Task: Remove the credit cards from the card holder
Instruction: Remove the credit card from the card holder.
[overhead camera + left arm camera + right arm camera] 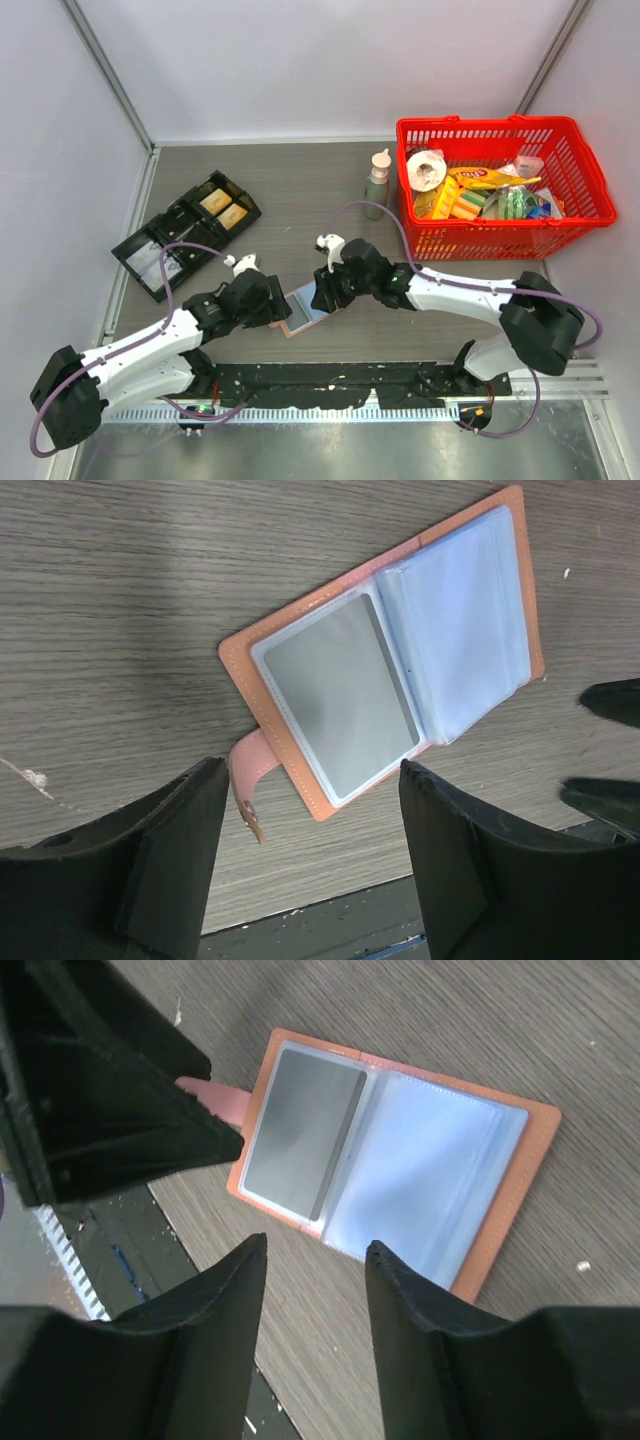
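Observation:
The tan-pink card holder lies open flat on the table between my two grippers. It shows in the left wrist view and the right wrist view. A grey card sits in one clear pocket. The other half is pale blue sleeves. The strap tab points toward my left gripper, which is open and empty just beside that end. My right gripper is open and empty over the holder's other edge.
A red basket full of packets stands at the back right, with a small bottle next to it. A black compartment tray lies at the left. A black rail strip runs along the near edge.

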Robot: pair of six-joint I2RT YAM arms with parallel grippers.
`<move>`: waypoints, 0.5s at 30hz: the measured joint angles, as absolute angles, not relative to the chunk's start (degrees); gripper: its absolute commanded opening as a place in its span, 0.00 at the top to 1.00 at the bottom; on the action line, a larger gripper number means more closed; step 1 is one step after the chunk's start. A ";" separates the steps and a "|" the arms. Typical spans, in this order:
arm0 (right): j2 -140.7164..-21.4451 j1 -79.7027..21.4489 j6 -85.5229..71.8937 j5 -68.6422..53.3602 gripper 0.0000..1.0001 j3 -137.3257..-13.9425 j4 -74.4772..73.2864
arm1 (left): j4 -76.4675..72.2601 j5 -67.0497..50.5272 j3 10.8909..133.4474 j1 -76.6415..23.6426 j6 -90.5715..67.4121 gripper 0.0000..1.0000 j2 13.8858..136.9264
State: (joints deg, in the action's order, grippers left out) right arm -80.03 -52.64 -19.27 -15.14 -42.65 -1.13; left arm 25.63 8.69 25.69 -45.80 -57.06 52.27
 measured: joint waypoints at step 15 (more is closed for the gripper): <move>-95.66 -51.75 -21.67 -15.59 0.85 -44.47 6.85 | 25.10 14.11 27.68 -47.31 -60.80 0.24 48.51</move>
State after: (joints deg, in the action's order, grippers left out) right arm -95.66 -51.75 -21.67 -15.59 -44.47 6.85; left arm 25.10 14.11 27.68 -47.31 -60.80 48.51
